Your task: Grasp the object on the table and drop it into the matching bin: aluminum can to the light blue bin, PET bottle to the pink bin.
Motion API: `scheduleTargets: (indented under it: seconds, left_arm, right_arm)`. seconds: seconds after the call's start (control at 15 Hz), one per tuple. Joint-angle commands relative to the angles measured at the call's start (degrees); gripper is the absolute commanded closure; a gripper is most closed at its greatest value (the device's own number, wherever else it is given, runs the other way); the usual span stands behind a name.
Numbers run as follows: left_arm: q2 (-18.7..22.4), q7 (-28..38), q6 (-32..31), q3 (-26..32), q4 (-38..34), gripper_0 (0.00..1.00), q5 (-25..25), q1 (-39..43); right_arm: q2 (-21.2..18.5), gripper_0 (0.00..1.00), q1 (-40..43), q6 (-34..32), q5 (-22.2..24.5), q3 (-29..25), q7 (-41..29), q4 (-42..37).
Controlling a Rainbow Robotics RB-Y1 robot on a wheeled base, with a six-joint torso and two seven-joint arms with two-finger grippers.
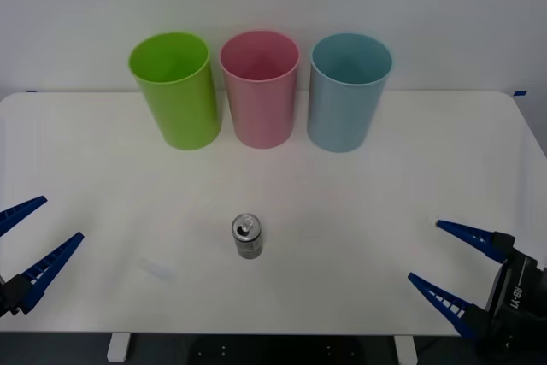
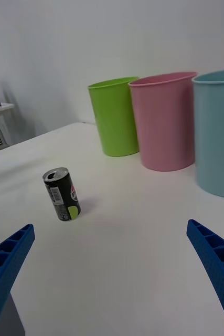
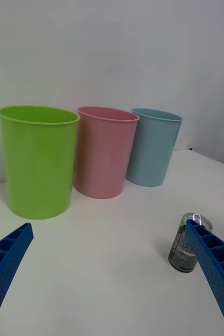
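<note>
The aluminum can (image 1: 247,236) stood upright on the white table (image 1: 359,203), near its front edge and about midway across, well apart from the three bins at the back. The light blue bin (image 1: 346,91) stood rightmost in that row, the pink bin (image 1: 259,87) in the middle, a lime green bin (image 1: 175,89) on the left. The left gripper (image 1: 27,245) and right gripper (image 1: 453,267) hovered at the table's front corners, both spread wide and holding nothing

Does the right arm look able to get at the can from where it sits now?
Probably yes. The right gripper is open at the table's near right edge, and only bare tabletop lies between it and the upright aluminum can.
</note>
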Motion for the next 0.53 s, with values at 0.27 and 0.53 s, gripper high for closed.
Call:
scheduleTargets:
  seconds: [0.27, 0.53]
  left_arm:
    - [0.0, 0.0, 0.0, 0.0, 0.0, 0.00, 0.0, 0.0]
    - [0.0, 0.0, 0.0, 0.0, 0.0, 0.00, 0.0, 0.0]
  right_arm:
    - [0.0, 0.00, -1.8, 3.5, 2.4, 7.8, 5.8, -0.1]
    - [0.0, 0.00, -3.6, 10.6, 3.7, 15.1, 9.4, -0.1]
